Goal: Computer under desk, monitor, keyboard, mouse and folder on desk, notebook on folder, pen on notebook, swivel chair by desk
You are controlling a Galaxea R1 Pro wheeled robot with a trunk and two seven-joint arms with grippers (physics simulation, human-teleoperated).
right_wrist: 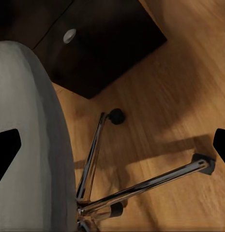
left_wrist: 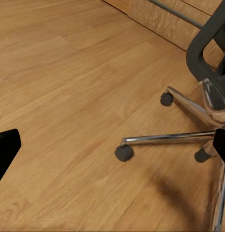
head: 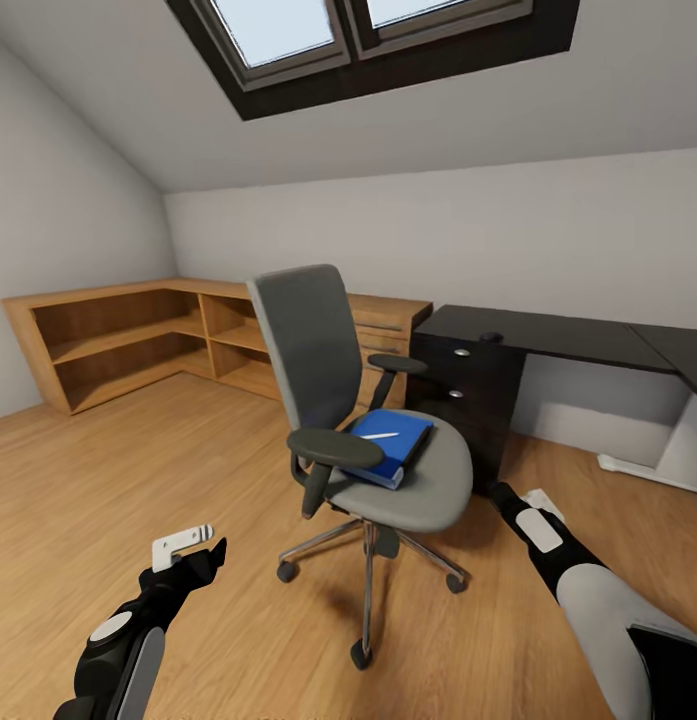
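From the head camera I have the swivel chair (head: 353, 400) standing on the wooden floor (head: 108, 480) just in front of the dark surface (head: 578, 335), its back turned toward the low wooden shelving (head: 128, 340) along the wall. The blue folder (head: 393, 445) lies flat on the grey seat, and a thin whitish pen (head: 380, 436) rests on top of it. A small dark object sits on the surface near its drawer end; I cannot tell what it is.

My left tool (head: 193, 548) hangs low over the bare floor, well apart from the chair. My right tool (head: 510, 497) is just beside the seat's edge, between the chair and the drawer unit (head: 468, 395).

The left wrist camera gives me what the head view hides: the chrome star base (left_wrist: 189, 130) and casters up close, with dark fingertips (left_wrist: 7, 150) at both frame edges, spread wide apart and empty. The right wrist camera looks past the seat's rim (right_wrist: 30, 140) down onto the base spokes and a drawer knob (right_wrist: 69, 35); its fingertips (right_wrist: 6, 147) likewise stand apart, gripping nothing.
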